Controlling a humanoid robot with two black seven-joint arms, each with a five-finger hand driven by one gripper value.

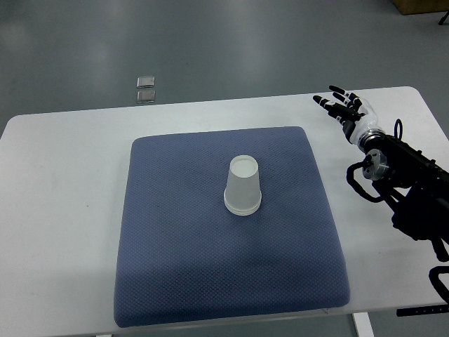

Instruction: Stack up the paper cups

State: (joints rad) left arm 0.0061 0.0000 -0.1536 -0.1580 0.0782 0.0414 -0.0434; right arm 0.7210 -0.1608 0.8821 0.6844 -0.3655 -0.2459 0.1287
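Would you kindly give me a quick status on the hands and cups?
Right hand open, empty, over table's far right. Left hand out of view. White paper cups upside down, stacked mid blue mat. Nothing in the way.

No legible text, label, brand, number or sign found on any surface in view. The cup (243, 187), the mat (175, 267) and the table (63, 210) carry no readable print.

A white table (63, 210) with rounded corners fills most of the frame, standing on a grey floor (210, 42). Two small metal floor plates (146, 88) lie at 11 o'clock; a brown box corner (421, 5) shows at 1 o'clock.
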